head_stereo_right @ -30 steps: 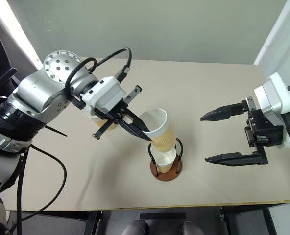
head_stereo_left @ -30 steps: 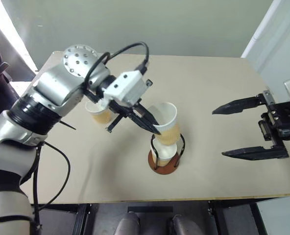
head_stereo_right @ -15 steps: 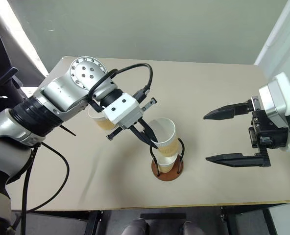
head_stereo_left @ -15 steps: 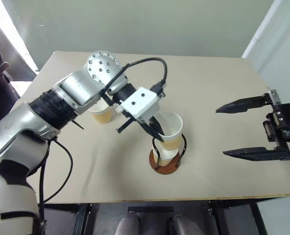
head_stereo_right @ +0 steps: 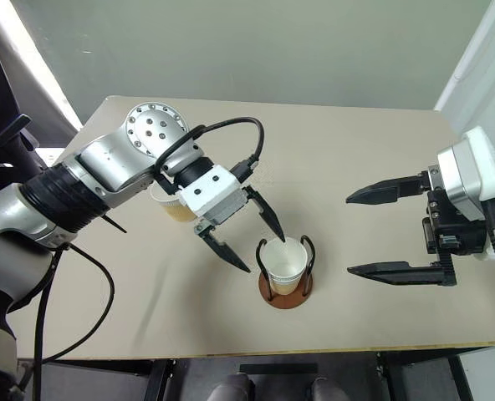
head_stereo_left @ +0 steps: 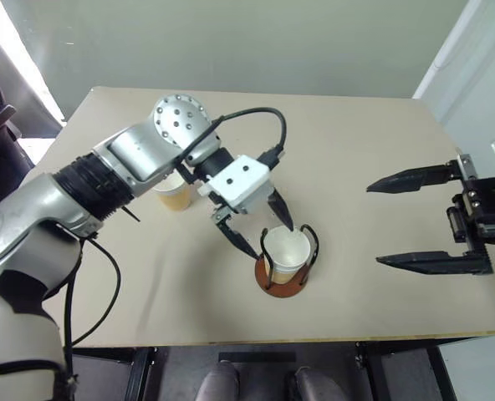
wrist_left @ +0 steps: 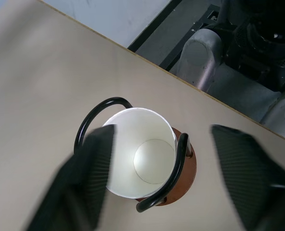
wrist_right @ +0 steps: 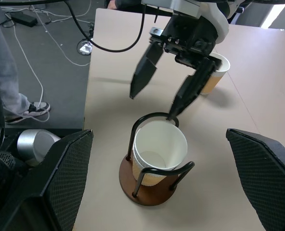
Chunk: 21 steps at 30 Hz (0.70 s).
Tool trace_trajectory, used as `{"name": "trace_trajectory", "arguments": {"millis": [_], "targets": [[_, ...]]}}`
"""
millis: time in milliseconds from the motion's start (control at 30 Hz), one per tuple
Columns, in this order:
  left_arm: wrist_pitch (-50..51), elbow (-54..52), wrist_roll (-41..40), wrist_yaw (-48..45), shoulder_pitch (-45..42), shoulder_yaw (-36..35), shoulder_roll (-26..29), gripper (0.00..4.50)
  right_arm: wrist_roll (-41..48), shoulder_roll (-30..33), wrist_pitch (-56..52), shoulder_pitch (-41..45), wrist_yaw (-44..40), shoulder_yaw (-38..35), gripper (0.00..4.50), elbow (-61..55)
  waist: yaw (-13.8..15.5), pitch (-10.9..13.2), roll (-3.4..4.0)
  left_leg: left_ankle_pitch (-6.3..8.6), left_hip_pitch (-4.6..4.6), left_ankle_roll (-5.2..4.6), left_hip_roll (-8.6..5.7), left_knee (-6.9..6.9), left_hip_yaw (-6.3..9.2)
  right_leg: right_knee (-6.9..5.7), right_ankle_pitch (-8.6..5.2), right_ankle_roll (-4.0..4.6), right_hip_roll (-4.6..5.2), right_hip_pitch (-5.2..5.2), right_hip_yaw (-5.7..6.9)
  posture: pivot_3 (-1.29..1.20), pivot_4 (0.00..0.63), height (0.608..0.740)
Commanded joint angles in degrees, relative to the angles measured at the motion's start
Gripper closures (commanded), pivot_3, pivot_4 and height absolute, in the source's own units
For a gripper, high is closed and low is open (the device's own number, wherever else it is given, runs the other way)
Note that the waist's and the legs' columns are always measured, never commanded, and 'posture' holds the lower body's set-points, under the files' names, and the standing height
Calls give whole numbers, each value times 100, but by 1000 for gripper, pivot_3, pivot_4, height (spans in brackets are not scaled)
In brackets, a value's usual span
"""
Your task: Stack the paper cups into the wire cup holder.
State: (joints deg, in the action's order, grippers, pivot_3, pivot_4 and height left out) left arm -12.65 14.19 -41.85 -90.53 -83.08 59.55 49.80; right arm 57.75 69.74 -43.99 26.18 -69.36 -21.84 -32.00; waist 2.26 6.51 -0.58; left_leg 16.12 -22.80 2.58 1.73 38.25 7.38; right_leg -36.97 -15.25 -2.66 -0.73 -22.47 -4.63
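left gripper (head_stereo_left: 264, 236) spread above cups (head_stereo_left: 286, 251) | nested in holder (head_stereo_left: 283, 282) (third cup (head_stereo_left: 174, 195) apart)

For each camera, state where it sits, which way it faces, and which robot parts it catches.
Head stereo pair: looks down over the table; both arms show, left hand open beside the wire cup holder.
Left wrist: looks straight down into the nested paper cups; own fingers frame them.
Right wrist: looks across at the holder; own right hand open, other arm beyond.
All share the holder.
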Motion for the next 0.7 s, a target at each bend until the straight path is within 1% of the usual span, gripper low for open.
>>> {"name": "trace_trajectory", "arguments": {"millis": [33,100,167,267,300,400,467,533,600,700], "targets": [[-25,484,228,-197,-93,-611,-212,48,0,57,123,124,3,-80,0,37,5,0,0,0,0,0,0,1,0,0,0,-1,0,0,0,0,150,740],[130,1021,523,-197,-45,-1178,-388,48,-69,36,201,167,-56,9,0,125,8,0,0,1,-2,-1,0,4,0,-2,1,-2,0,-1,0,0,150,740],[199,1532,948,-159,34,-1672,-368,48,-158,7,294,228,-103,129,0,209,-4,-2,4,1,-5,-2,0,6,-2,-2,2,-4,0,-3,-1,0,150,740],[257,2152,1647,-55,418,-2268,209,48,-247,-77,430,380,-189,357,0,351,-100,-13,22,3,-1,-6,1,3,-8,-1,2,-5,-4,-8,-12,0,150,740],[322,2266,1827,-78,635,-2457,489,48,-272,-114,470,454,-235,445,0,413,-129,-16,29,3,-1,-6,1,-2,-11,-2,2,-5,-7,-16,-19,0,150,740],[540,2355,2166,-146,1077,-2939,886,48,-381,-165,577,575,-386,599,0,594,-169,-17,32,1,-7,-3,3,-12,-15,-8,1,-4,-12,-38,-27,0,150,740],[503,2627,2542,11,1285,-3165,1093,48,-756,-263,707,811,-272,910,0,890,-147,-16,31,-1,-19,1,4,-9,-7,-8,1,-4,-11,-48,-23,0,150,740],[527,2946,2803,174,1362,-3367,1061,48,-1490,-511,768,1275,257,1511,0,1239,-104,-19,27,-1,-25,0,1,-3,-4,-10,4,-7,-2,-51,-22,0,150,740],[387,3212,3116,327,1404,-3492,933,48,-1892,-798,831,1586,495,1859,0,1458,-69,-20,24,2,-20,-8,2,6,-2,-16,10,-7,4,-47,-21,0,150,740],[288,3522,3453,477,1421,-3687,699,48,-2151,-1061,902,1777,454,2085,0,1720,-33,-20,24,3,-20,-25,0,11,-1,-19,15,-7,14,-46,-19,0,150,740]]}}
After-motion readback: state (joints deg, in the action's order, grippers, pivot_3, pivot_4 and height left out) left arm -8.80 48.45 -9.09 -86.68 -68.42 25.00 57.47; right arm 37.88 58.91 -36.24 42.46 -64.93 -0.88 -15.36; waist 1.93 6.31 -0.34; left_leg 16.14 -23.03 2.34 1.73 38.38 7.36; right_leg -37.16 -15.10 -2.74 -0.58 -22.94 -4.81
